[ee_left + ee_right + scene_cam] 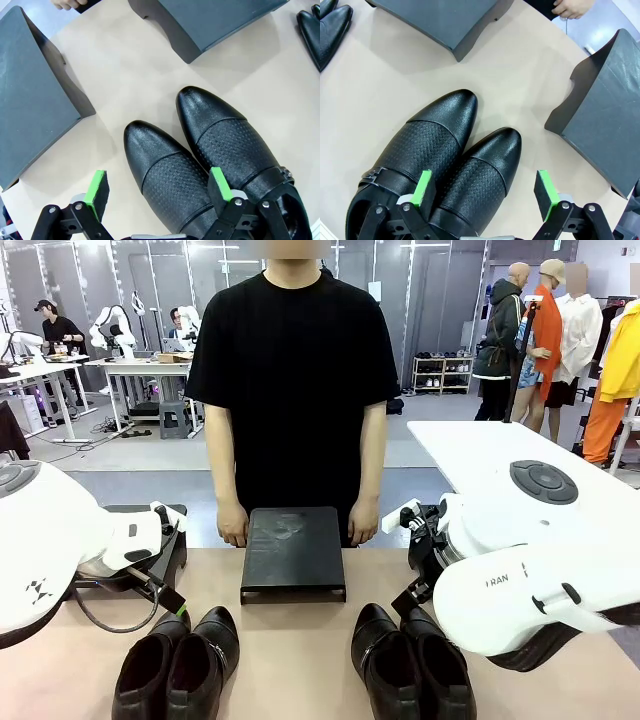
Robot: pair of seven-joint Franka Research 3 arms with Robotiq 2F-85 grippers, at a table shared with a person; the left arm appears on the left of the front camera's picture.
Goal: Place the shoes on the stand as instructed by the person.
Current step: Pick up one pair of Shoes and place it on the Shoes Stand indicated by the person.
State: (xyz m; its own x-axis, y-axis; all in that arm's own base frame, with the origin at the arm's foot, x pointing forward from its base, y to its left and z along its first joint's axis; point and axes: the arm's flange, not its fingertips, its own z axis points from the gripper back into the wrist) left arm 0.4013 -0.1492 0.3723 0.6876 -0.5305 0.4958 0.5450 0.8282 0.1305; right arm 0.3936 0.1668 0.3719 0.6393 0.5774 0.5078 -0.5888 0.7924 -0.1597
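Two pairs of glossy black shoes stand near the table's front edge: the left pair (180, 665) and the right pair (412, 665). In the left wrist view my left gripper (159, 189) hangs open just above its pair (200, 155), with the left-hand shoe between the green pads (97, 192). My right gripper (484, 190) is open too, above its pair (445, 155), one shoe between its pads (545, 192). The person (290, 370) stands at the far side, a hand (232, 530) resting on each side of the middle black stand (293, 552).
A second black stand (30, 100) sits to the left of the left pair and a third stand (605, 115) to the right of the right pair. My white arms (540, 570) reach in from both sides. Bare tabletop (290, 650) lies between the pairs.
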